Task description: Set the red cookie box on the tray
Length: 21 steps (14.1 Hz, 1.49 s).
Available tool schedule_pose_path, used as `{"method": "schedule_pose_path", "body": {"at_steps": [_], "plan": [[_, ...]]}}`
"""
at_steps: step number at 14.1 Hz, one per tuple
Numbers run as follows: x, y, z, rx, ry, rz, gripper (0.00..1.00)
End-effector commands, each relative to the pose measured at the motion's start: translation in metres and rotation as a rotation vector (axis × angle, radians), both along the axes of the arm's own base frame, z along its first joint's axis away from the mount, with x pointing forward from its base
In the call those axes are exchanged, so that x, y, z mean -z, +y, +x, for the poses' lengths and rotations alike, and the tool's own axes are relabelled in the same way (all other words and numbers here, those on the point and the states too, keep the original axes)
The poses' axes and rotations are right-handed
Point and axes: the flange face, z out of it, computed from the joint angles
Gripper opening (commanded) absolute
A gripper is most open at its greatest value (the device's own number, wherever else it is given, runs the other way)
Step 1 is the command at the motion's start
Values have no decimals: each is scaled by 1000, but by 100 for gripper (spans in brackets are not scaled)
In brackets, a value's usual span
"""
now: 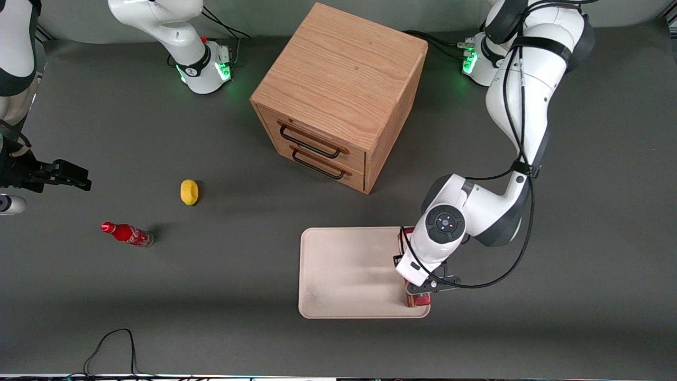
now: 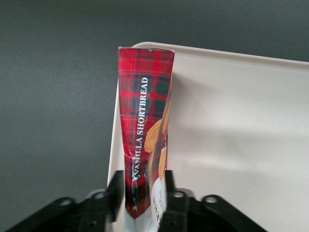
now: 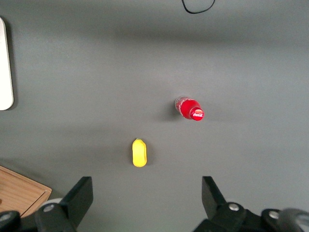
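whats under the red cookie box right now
The tray: the red cookie box stands on edge along its rim, clamped by the gripper. The contact underneath is hidden by the box itself.

Left arm reaching from its base down toward the front camera, elbow bent, wrist pointing straight down. Gripper (image 1: pixel 423 288) low over the tray (image 1: pixel 349 272) edge toward the working arm's end, clamped on the red cookie box (image 2: pixel 145 130). Black fingers (image 2: pixel 116 193) pressed against both broad faces of the box near the middle. Box standing on its long edge along the tray rim.
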Motion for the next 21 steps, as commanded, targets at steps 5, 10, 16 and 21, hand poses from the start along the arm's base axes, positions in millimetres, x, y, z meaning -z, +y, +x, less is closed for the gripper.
{"method": "schedule_pose_path", "body": {"at_steps": [5,10,16,21], "plan": [[-136,4,-27,-37,19,45,100],[-306,30,-96,-59,23,67,100],[-400,105,-139,-25,51,43,100],[-429,215,-140,32,81,-2,100]]}}
